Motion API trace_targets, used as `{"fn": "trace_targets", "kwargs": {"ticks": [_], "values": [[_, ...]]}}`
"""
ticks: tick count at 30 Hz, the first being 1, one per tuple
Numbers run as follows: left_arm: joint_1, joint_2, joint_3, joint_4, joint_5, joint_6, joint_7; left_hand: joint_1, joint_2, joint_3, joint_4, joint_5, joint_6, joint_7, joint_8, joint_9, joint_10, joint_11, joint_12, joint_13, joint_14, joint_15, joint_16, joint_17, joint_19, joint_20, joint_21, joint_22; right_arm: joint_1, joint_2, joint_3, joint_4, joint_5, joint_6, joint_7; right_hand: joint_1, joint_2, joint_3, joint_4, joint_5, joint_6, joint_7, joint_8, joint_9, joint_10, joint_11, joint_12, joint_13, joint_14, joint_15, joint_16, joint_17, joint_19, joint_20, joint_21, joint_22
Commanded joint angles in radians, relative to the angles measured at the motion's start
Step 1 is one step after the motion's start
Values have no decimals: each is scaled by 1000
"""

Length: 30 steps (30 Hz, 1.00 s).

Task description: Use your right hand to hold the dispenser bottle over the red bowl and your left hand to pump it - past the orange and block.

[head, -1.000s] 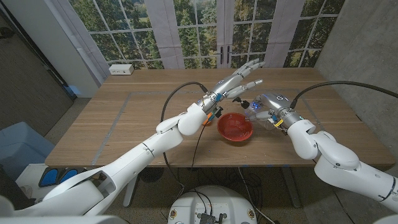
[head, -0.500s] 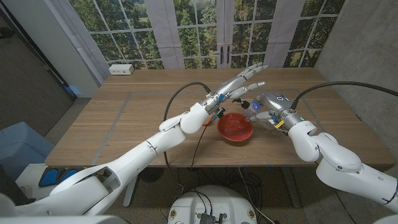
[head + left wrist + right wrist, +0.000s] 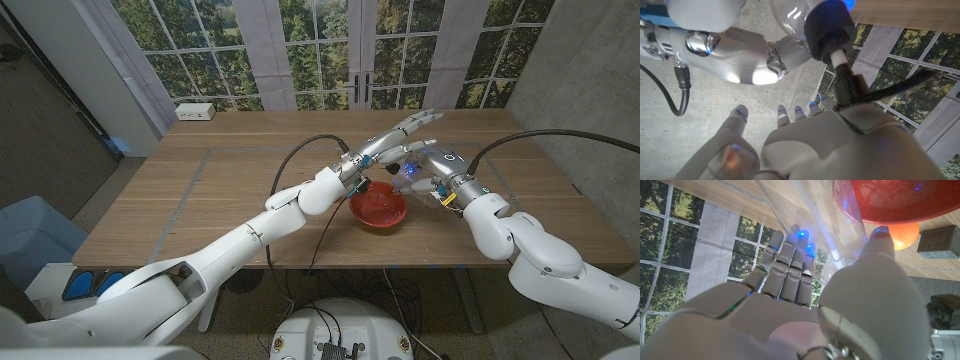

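One dispenser bottle (image 3: 412,174) gripped by the right robot hand (image 3: 432,172) beside one red bowl (image 3: 378,205); left robot hand (image 3: 395,137) spread, holding nothing.

Table: wooden table (image 3: 200,190), pale taped lines
Front: red bowl (image 3: 378,207)
Far left corner: white box (image 3: 194,111)
By bowl: orange (image 3: 903,234), block (image 3: 939,241)

Head cam: high, looks down across the table (image 3: 200,190) toward the windows, both arms entering from the bottom corners. Left wrist cam: very close behind the left robot hand (image 3: 840,145), view inverted, facing the dispenser bottle (image 3: 810,20). Right wrist cam: tight on the right robot hand (image 3: 805,315), red bowl (image 3: 900,200) and probably the orange (image 3: 902,234) beyond. All three share the bottle.
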Motion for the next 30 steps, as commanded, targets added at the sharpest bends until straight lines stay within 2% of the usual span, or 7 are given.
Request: {"fn": "trace_targets", "kwargs": {"ticks": [1,8,10,12,13,24,30], "values": [[-20,-41,24,79,-11,-52,9,1,12,-4,-3,7,-4,-3,4,1,-8,3,8,0,-52,-25,1,0,-51,4,-1,5,-9,-3,19,-8,27,27,2,277,271,-2,9,6,224,-214,6,2,149,-144,2,6,-5,-114,0,1,-3,-144,9,2],[-30,-62,31,117,-2,-80,30,1,13,-4,-3,7,-3,-3,5,1,-7,3,8,0,-52,-26,1,0,-49,4,-1,5,-18,-6,47,-18,73,49,13,280,271,-4,10,7,224,-213,6,2,149,-144,1,5,-2,-115,2,3,-3,-144,10,2],[-36,-72,35,134,-8,-95,31,1,14,-4,-3,7,-3,-3,5,1,-7,3,8,0,-51,-27,1,0,-49,4,-1,5,-1,-5,21,-25,29,19,29,281,270,-5,10,7,226,-210,6,1,150,-144,2,6,-2,-115,3,3,-3,-144,11,2],[-37,-74,37,130,20,-89,48,1,14,-4,-3,7,-3,-3,5,1,-7,3,9,0,-50,-27,1,0,-49,4,-1,5,-7,-5,54,-18,99,56,38,281,270,-5,10,7,226,-211,5,-1,151,-144,2,6,-3,-115,2,3,-3,-144,11,2],[-44,-80,42,146,1,-104,34,1,14,-4,-3,7,-2,-3,5,1,-7,3,8,0,-50,-27,1,0,-49,4,-1,5,-1,-4,23,-16,32,36,15,283,271,-5,10,7,228,-210,5,-1,152,-144,3,6,-2,-116,3,3,-3,-144,11,2],[-58,-104,72,197,-32,-118,-19,2,15,-4,-4,7,-3,-3,5,1,-8,3,8,0,-51,-26,1,0,-49,3,-1,5,-10,-2,45,-7,69,69,-2,289,270,-7,10,7,227,-208,6,0,155,-143,5,10,-1,-116,4,5,-4,-144,12,2],[-51,-98,74,183,-22,-107,-25,2,16,-5,-4,7,-4,-3,4,1,-8,3,8,0,-51,-26,1,0,-49,3,-1,5,-13,-3,54,-12,76,68,-1,292,272,-7,10,7,229,-207,6,-1,155,-144,3,10,1,-117,6,6,-3,-143,14,3]]}}
